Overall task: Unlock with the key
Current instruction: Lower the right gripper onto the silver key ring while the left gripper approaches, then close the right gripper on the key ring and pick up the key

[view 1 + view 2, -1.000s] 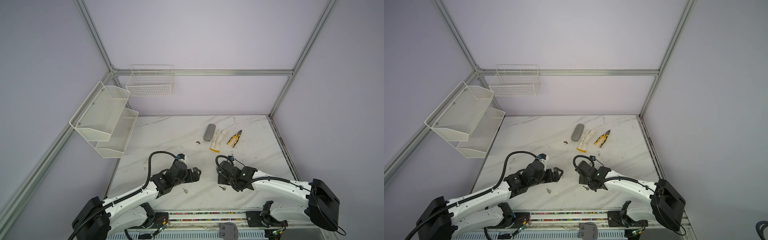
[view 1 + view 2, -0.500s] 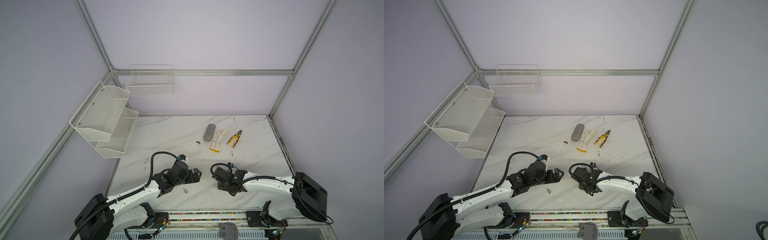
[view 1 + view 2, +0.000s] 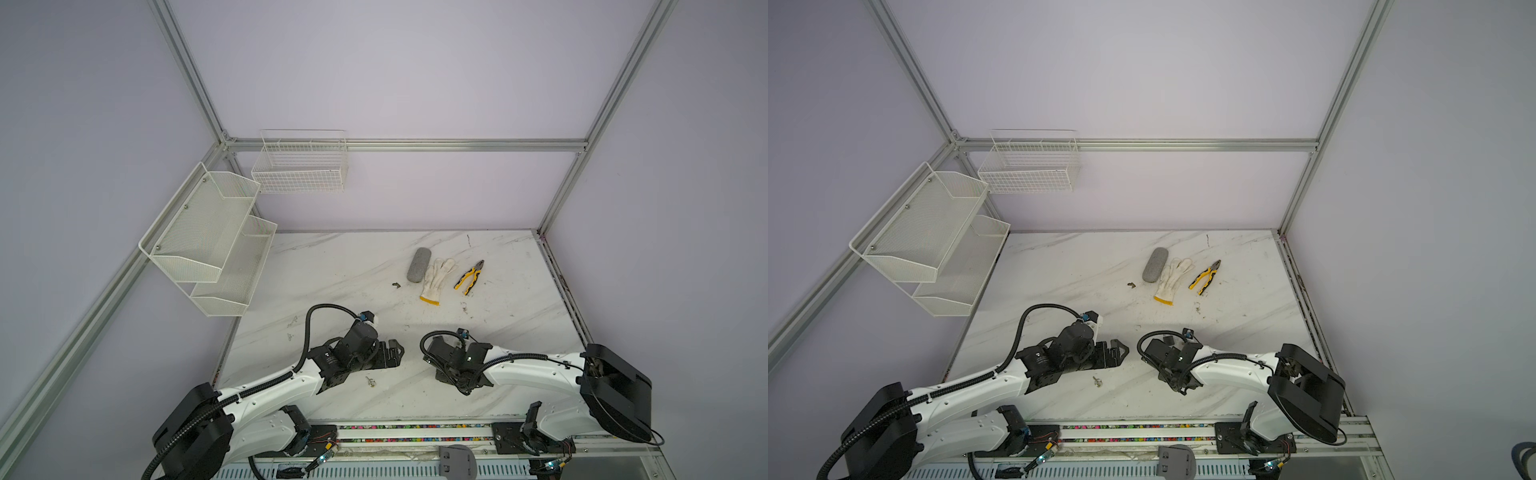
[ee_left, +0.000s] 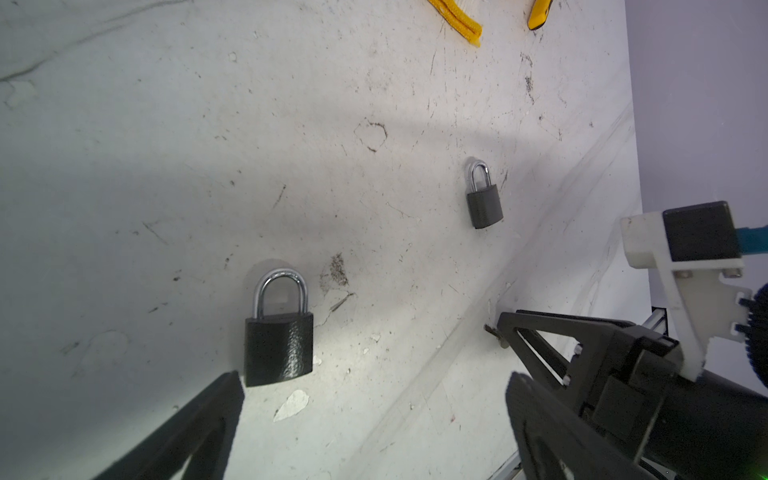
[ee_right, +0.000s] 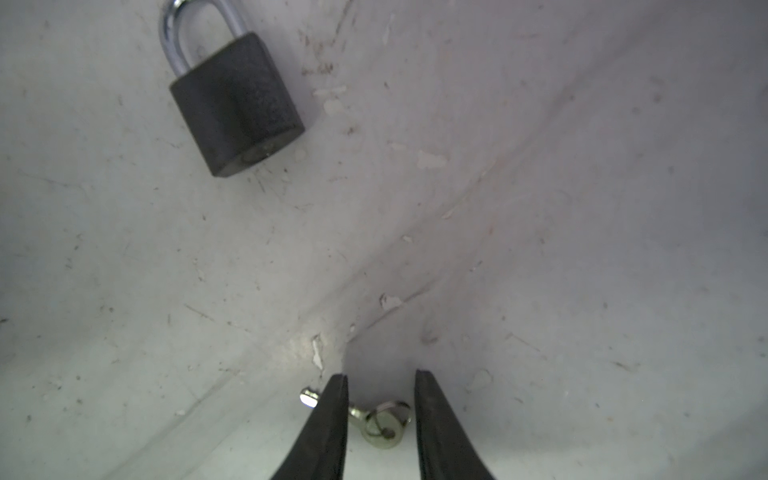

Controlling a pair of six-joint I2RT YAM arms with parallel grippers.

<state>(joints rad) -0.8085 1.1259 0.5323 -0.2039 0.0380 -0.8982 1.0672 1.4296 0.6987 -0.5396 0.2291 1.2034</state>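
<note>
Shiny metal key (image 5: 384,424) inside the right pincer (image 5: 381,376), fingers (image 5: 328,428) matt black; ahead, padlock (image 5: 237,104) grainy matt body, glossy chrome shackle

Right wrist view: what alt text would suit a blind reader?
Two black jaws, slightly apart, frame the head of a small silver key lying on a scuffed white table. Beyond them lies a black padlock with its silver shackle closed.
</note>
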